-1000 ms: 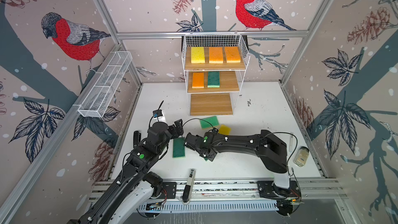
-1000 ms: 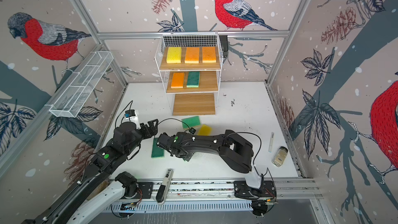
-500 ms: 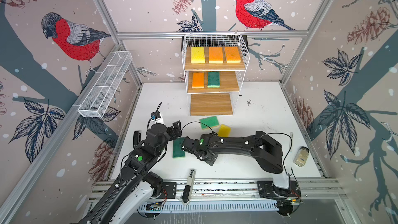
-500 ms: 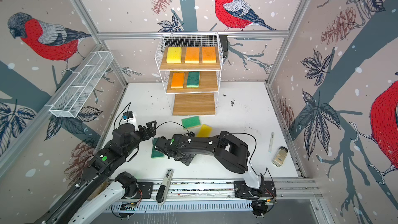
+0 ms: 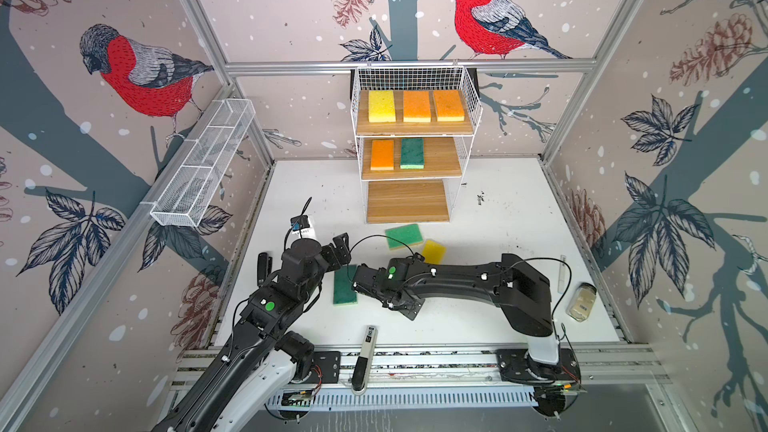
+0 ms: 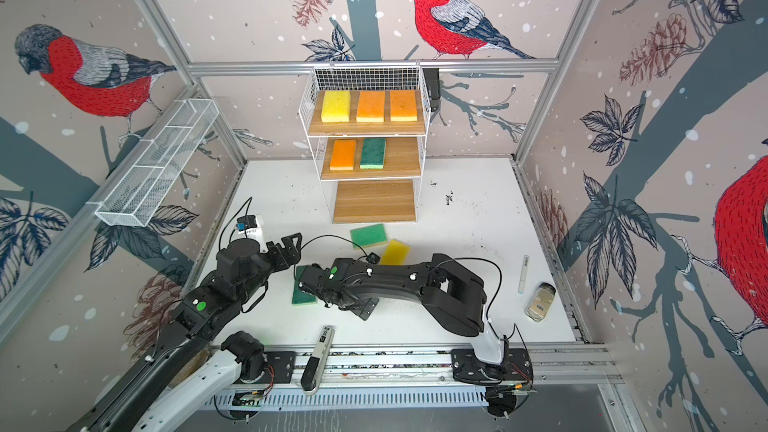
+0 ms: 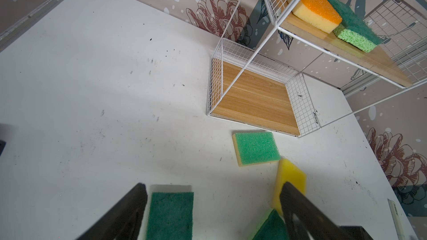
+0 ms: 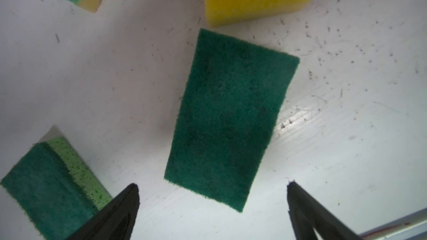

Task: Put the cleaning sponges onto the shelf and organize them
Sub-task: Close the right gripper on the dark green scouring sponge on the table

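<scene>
Right wrist view: right gripper [image 8: 212,184] spread wide, empty, green sponge [image 8: 231,116] just ahead of it. Pickup pending; next, lower astride and pinch.

Pink bird-print wallpaper walls [image 5: 291,14] enclose a scuffed white tabletop [image 5: 519,218]; a long white mesh basket [image 5: 203,164] hangs at ten o'clock.

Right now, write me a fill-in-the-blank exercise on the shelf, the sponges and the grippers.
1. On the shelf, the top board holds ___ sponges.
2. On the middle board, the green sponge lies beside an ___ one.
3. The left gripper and the right gripper are both ___.

Missing words: three; orange; open.
</scene>
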You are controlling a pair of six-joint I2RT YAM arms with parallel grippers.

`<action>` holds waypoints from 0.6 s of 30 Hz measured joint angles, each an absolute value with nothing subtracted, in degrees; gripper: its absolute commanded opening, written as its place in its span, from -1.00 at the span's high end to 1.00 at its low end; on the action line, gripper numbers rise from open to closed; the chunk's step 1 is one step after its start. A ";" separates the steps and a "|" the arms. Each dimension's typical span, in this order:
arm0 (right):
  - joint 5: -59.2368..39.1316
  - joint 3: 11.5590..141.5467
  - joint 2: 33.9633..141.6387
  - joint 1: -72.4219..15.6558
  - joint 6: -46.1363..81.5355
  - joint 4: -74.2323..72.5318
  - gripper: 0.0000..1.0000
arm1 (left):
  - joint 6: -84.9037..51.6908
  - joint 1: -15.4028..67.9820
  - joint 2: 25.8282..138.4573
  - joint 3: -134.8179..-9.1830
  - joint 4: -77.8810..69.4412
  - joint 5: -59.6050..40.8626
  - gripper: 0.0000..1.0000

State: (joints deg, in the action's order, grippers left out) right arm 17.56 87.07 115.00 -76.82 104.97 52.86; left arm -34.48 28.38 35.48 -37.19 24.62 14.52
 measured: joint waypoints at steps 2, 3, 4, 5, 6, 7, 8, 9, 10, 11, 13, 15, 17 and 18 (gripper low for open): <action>17.39 86.98 115.15 -76.79 105.14 52.64 -0.99 | -34.46 28.38 35.66 -37.19 24.62 14.00 -0.82; 17.26 86.98 115.33 -76.71 105.14 52.38 -0.99 | -34.46 28.38 35.73 -37.19 24.62 13.76 -0.81; 17.02 86.96 115.55 -76.53 105.14 52.18 -0.99 | -34.46 28.40 35.70 -37.19 24.62 13.72 -0.81; 16.67 86.87 115.74 -76.40 105.14 51.88 -0.99 | -34.44 28.38 35.62 -37.19 24.62 13.74 -0.82; 16.53 86.78 115.87 -76.25 105.14 51.64 -0.99 | -34.44 28.38 35.48 -37.19 24.62 13.74 -0.82; 16.49 86.70 115.90 -76.09 105.14 51.46 -0.99 | -34.44 28.36 35.35 -37.19 24.62 13.74 -0.82; 16.49 86.63 115.90 -76.01 105.14 51.31 -0.99 | -34.44 28.34 35.20 -37.19 24.62 13.74 -0.82; 16.43 86.56 115.90 -75.72 105.12 51.11 -0.99 | -34.44 28.34 35.03 -37.19 24.62 13.76 -0.82; 16.21 86.54 116.01 -75.59 105.12 50.96 -0.99 | -34.44 28.34 34.96 -37.19 24.62 13.76 -0.82; 16.05 86.48 116.29 -75.31 105.12 50.65 -0.99 | -34.44 28.34 34.96 -37.19 24.62 13.76 -0.82; 15.29 86.41 117.14 -74.91 105.03 49.91 -0.99 | -34.44 28.34 35.00 -37.19 24.62 13.76 -0.82; 14.46 86.39 118.13 -74.54 104.86 49.32 -0.99 | -34.44 28.29 35.31 -37.19 24.62 13.76 -0.82; 13.28 86.39 119.02 -74.24 104.44 48.88 -0.99 | -34.44 28.23 35.51 -37.19 24.60 13.72 -0.83; 12.86 86.43 119.48 -74.15 103.68 48.77 -0.99 | -34.44 28.16 35.68 -37.19 24.60 13.61 -0.82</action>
